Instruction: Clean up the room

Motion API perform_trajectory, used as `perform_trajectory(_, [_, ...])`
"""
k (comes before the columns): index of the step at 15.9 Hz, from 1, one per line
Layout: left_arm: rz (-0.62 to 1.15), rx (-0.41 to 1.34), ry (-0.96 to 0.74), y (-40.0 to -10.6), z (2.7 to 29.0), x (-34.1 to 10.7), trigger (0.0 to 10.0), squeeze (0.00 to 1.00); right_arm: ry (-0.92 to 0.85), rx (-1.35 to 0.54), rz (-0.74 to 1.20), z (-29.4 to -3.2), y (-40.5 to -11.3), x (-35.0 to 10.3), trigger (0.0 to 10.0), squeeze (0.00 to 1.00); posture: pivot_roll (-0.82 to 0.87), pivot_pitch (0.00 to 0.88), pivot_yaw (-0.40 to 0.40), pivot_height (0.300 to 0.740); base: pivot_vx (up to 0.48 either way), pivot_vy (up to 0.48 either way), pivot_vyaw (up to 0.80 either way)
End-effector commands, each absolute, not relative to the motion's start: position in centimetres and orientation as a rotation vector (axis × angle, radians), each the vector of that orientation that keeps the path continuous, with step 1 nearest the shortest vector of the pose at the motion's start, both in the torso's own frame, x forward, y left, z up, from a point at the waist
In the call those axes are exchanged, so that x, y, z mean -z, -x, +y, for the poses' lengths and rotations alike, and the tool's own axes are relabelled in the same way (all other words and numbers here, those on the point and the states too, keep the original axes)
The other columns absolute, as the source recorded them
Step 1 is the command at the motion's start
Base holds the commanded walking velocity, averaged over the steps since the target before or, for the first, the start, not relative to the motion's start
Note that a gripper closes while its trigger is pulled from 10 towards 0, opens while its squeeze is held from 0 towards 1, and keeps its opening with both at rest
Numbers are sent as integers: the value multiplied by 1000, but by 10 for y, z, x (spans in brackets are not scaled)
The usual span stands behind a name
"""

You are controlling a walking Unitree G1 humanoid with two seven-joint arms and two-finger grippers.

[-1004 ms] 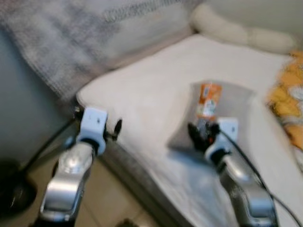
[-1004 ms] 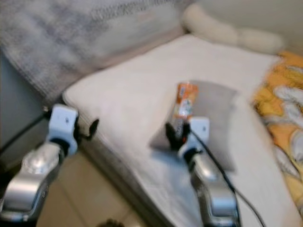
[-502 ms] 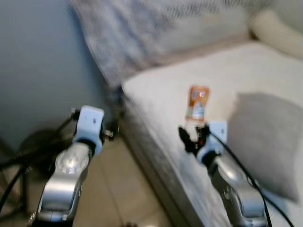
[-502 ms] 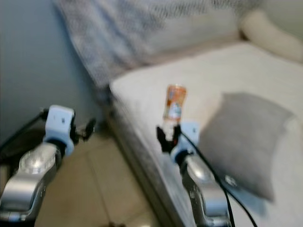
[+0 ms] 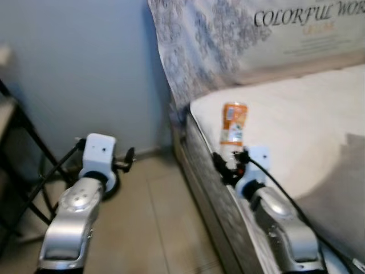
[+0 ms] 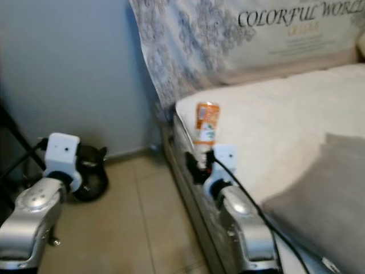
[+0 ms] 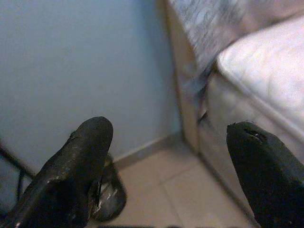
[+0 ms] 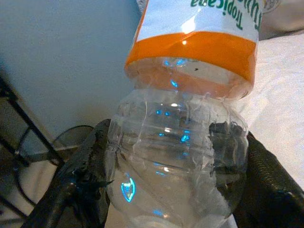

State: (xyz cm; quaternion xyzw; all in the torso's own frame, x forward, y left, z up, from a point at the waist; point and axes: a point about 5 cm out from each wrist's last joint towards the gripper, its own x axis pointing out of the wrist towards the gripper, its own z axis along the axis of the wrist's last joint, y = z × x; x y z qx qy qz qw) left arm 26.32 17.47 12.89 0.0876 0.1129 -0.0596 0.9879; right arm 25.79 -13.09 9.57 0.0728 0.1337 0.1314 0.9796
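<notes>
The right gripper (image 5: 227,166) is grasping a clear plastic bottle (image 5: 232,127) with an orange label, its black fingers (image 8: 90,166) pressing on either side of the clear end and holding it upside down over the white mattress (image 5: 296,125) edge, at about three o'clock from centre. The left gripper (image 7: 166,156) is hanging released, fingers spread wide, over the tiled floor (image 5: 154,222) at about nine o'clock, facing the blue wall (image 5: 80,68).

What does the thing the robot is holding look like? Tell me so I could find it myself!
Look at the bed beside the blue wall, near its corner. There the right gripper holds a clear plastic bottle upside down by one end. Its orange and white label sets it apart from the pale sheet.
</notes>
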Motion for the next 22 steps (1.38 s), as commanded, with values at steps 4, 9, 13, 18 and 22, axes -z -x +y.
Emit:
perform_trajectory(4, [208, 110, -198, -265, 180, -133, 10000, 0, -69, -255, 258, -128, -264, -98, 10000, 0, -71, 0, 32, 740, 316, 0, 530])
perform_trajectory(9, [154, 149, -210, -265, 178, -134, 10000, 0, 0, -216, 250, -130, -269, -96, 10000, 0, -75, 0, 28, 740, 341, 0, 0])
perform_trajectory(13, [126, 149, -216, -266, 187, -131, 10000, 0, -4, -233, 239, -129, -272, -96, 10000, 0, -70, 0, 28, 740, 368, 0, 0])
perform_trajectory(18, [130, 142, -223, -266, 189, -128, 10000, 0, 34, -307, 270, -124, -270, -90, 10000, 0, -76, 0, 35, 740, 370, 0, 0])
perform_trajectory(22, [126, 143, -230, -269, 188, -127, 10000, 0, 39, -316, 263, -121, -272, -92, 10000, 0, -78, 0, 35, 740, 376, 0, 719])
